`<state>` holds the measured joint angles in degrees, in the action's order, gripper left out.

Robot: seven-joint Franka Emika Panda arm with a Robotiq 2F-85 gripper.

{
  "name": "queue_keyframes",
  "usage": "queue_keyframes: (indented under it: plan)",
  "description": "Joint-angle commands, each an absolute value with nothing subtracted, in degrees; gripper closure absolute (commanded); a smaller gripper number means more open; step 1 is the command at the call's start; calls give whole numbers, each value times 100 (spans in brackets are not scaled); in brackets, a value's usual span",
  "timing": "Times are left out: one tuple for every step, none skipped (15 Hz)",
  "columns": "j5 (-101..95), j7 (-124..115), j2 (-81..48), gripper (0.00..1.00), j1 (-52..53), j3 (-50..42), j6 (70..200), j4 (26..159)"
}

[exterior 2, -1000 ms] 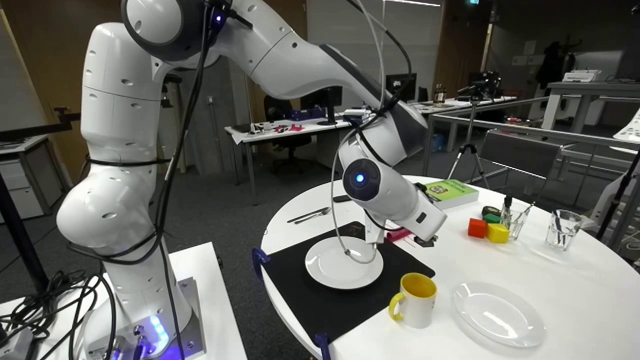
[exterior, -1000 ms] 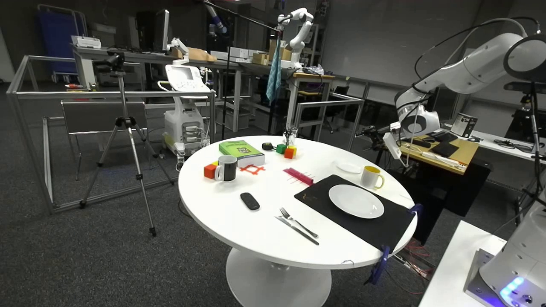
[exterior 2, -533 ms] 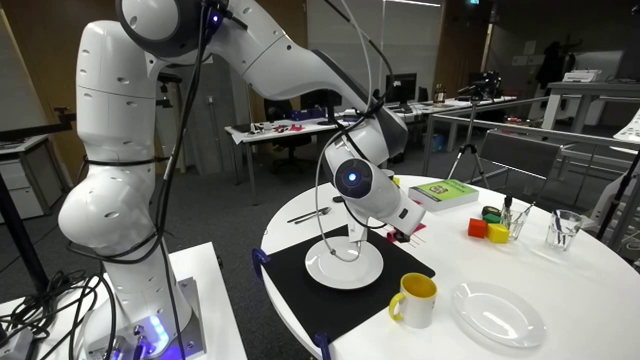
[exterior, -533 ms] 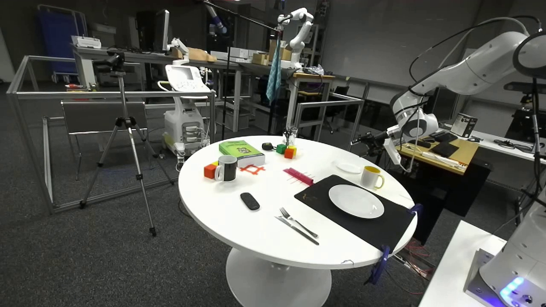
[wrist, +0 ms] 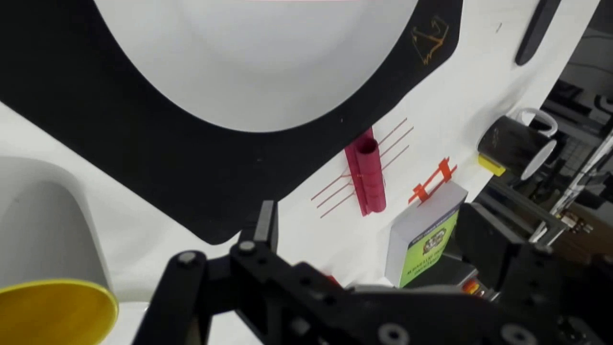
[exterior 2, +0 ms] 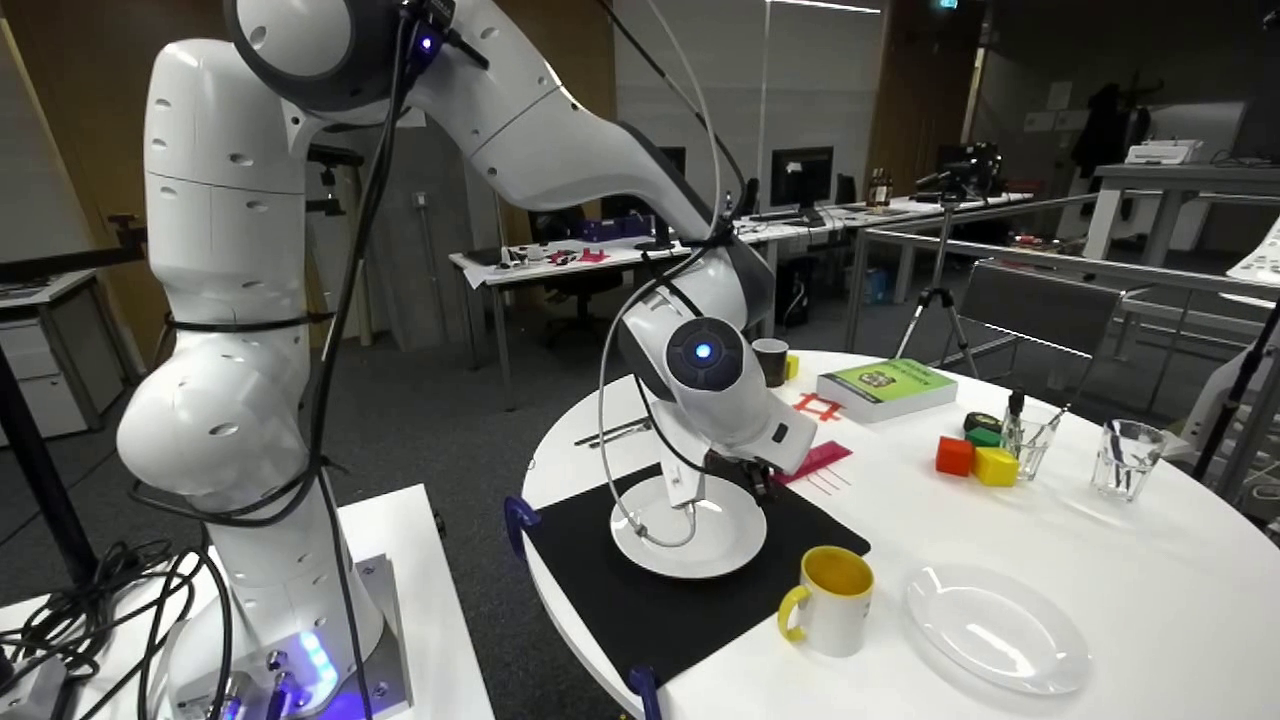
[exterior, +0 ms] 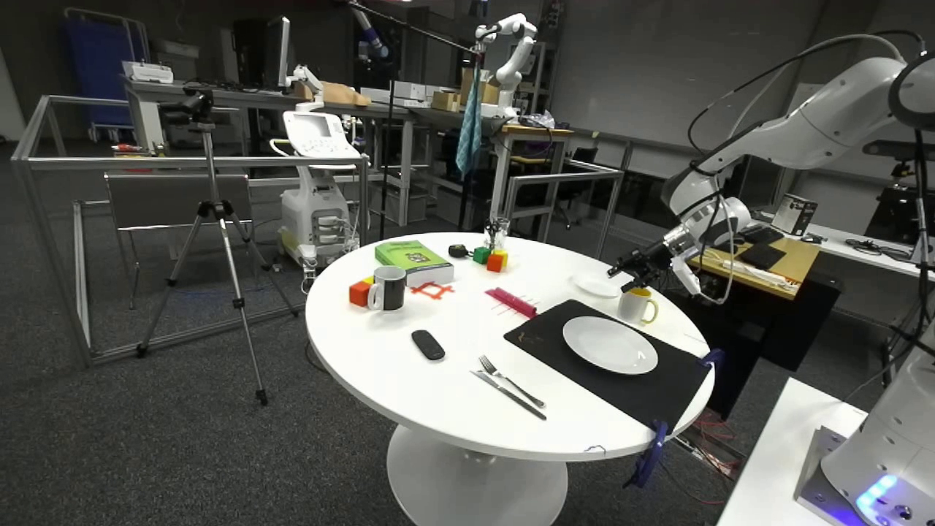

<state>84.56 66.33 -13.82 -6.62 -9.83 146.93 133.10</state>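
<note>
the claw (wrist: 371, 215) is above the worktop (exterior: 467, 336), near the white dinner plate (exterior: 610, 345), with its fingers (wrist: 265, 223) apart. beside this plate stands the yellow-lined white mug (exterior 2: 837, 610), and under the plate lies the black placemat (exterior 2: 645, 605).

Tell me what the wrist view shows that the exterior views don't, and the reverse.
Only the wrist view clearly shows the open end of the pink tube. Only the exterior views show the fork, knife and blue clamps. All share the gripper, the yellow-lined mug, the plate on the black mat, and the green book.
</note>
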Motion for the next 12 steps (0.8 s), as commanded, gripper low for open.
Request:
queue_keyframes:
  plan:
    - [7610, 6126, -1048, 0, -583, -917, 14808, 13682]
    - [7366, 5955, -1049, 0, -570, -892, 14854, 13703]
    - [7125, 5778, -1044, 0, -562, -872, 14888, 13722]
    - [6894, 5594, -1050, 0, -541, -853, 14953, 13734]
    - [6670, 5417, -1061, 0, -513, -836, 15048, 13742]
    - [6405, 5186, -1084, 0, -472, -810, 15217, 13756]
    - [6133, 4957, -1108, 0, -443, -782, 15365, 13772]
    - [5882, 4742, -1122, 0, -424, -749, 15483, 13785]
    - [5703, 4579, -1143, 0, -261, -877, 15544, 13794]
    - [5526, 4415, -1158, 0, -223, -880, 15618, 13795]
    - [5420, 4288, -1169, 0, -175, -874, 15749, 13802]
    - [5371, 4222, -1194, 0, -136, -862, 15930, 13804]
